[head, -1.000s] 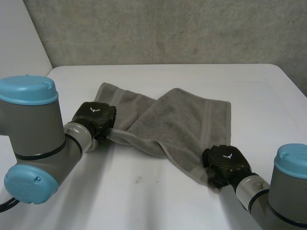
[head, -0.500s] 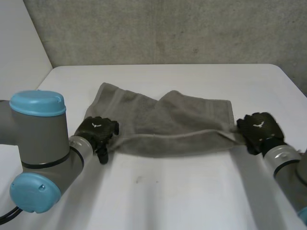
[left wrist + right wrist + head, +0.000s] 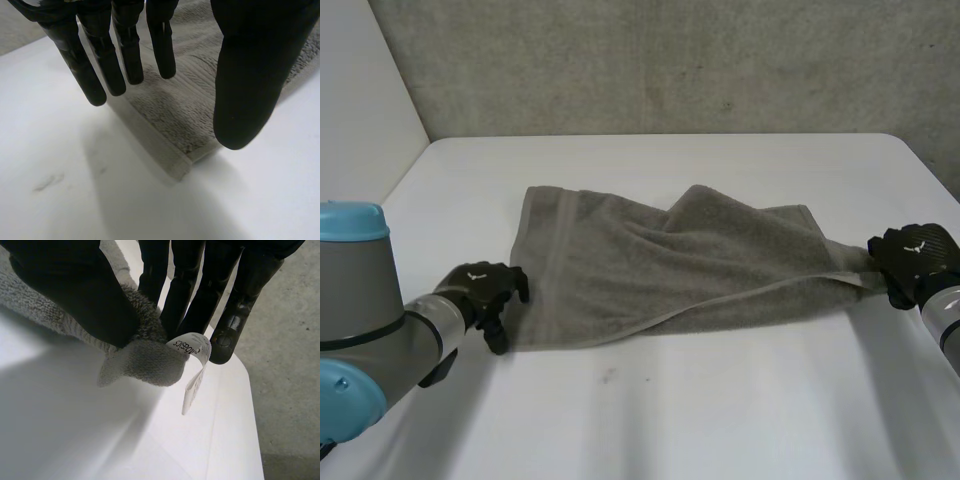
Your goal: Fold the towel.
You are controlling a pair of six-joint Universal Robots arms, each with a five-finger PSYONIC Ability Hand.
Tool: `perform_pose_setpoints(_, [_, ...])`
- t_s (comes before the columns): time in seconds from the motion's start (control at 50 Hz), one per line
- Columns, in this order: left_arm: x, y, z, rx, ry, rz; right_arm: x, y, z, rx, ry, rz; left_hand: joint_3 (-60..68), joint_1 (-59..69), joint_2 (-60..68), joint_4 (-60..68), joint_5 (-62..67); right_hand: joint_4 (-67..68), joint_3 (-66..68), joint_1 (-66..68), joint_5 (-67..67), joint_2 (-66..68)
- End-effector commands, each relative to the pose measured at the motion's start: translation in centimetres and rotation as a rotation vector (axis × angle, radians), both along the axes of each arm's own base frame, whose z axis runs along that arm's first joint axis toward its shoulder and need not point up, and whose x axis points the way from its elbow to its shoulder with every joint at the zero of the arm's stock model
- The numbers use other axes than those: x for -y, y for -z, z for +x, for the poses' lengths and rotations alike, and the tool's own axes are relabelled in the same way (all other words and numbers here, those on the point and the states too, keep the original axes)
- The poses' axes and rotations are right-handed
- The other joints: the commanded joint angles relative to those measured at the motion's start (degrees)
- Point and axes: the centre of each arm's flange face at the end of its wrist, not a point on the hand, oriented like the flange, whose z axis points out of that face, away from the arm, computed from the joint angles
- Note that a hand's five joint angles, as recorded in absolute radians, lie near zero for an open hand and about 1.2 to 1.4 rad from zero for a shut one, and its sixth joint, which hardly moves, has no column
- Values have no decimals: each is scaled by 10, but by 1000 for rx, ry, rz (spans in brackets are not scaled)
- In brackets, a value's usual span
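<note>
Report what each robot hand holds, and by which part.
The right robot hand pinches the grey towel by its tagged corner. The left robot hand holds nothing, open over another corner.

Grey towel spread across mid-table, bare white table in front, concrete wall behind far edge

Head view: the towel's right corner was hidden behind the right hand. The right arm and left arm ran out of frame. Right wrist view: the label was curled over, print mostly unreadable, and the thumb covered the pinched bit of the corner. Left wrist view: the left hand blocked part of the towel, and the rest was cut off at the edge.
</note>
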Motion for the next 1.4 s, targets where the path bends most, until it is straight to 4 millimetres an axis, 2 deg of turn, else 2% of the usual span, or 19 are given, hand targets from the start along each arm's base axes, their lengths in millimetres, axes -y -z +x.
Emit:
perform_pose_setpoints(0.02, [2, 16, -4, -11, 29, 11, -2, 1, 1, 1, -4, 8, 74, 73, 72, 74, 74, 116, 128, 253, 140, 127])
perform_pose_setpoints(0.16, [2, 19, -6, -19, 37, -25, -3, 2, 2, -1, -6, 11, 90, 88, 87, 89, 90, 116, 128, 253, 140, 127])
perform_pose_setpoints(0.22, [4, 21, -8, -23, 41, -43, -4, 3, 2, 0, -7, 14, 135, 133, 133, 134, 135, 116, 128, 253, 140, 127])
perform_pose_setpoints(0.3, [4, 31, -8, -18, 45, -34, -5, 4, 2, 0, -7, 20, 148, 147, 146, 148, 148, 116, 128, 253, 140, 127])
perform_pose_setpoints(0.7, [3, 34, -10, -16, 49, -31, -6, 5, 2, -10, -10, 23, 165, 164, 163, 165, 165, 116, 128, 253, 140, 127])
perform_pose_setpoints(0.74, [4, 35, -10, -15, 49, -29, -6, 5, 2, -12, -12, 22, 234, 232, 232, 233, 234, 116, 128, 253, 140, 127])
perform_pose_setpoints(0.86, [6, 38, -10, -18, 49, -36, -7, 7, 2, -19, -13, 27, 300, 298, 298, 299, 300, 116, 128, 253, 140, 127])
perform_pose_setpoints(0.96, [10, 37, -11, -25, 49, -70, -8, 7, 2, -20, -13, 25, 453, 451, 450, 452, 452, 116, 128, 253, 140, 127])
perform_pose_setpoints(1.02, [10, 34, -12, -29, 50, -85, -8, 6, 2, -20, -13, 25, 498, 496, 496, 497, 498, 116, 128, 253, 140, 127])
perform_pose_setpoints(1.32, [7, 33, -11, -26, 48, -75, -10, 8, 2, -20, -13, 34, 498, 496, 496, 498, 498, 116, 128, 253, 140, 127])
perform_pose_setpoints(1.36, [5, 32, -10, -25, 48, -69, -10, 8, 2, -20, -13, 34, 450, 448, 447, 449, 450, 116, 128, 253, 140, 127])
perform_pose_setpoints(1.38, [1, 29, -9, -22, 49, -63, -10, 8, 2, -20, -13, 34, 221, 220, 219, 221, 221, 116, 128, 253, 140, 127])
perform_pose_setpoints(1.4, [1, 29, -9, -22, 49, -63, -10, 8, 2, -20, -12, 34, 219, 218, 217, 219, 219, 116, 128, 253, 140, 127])
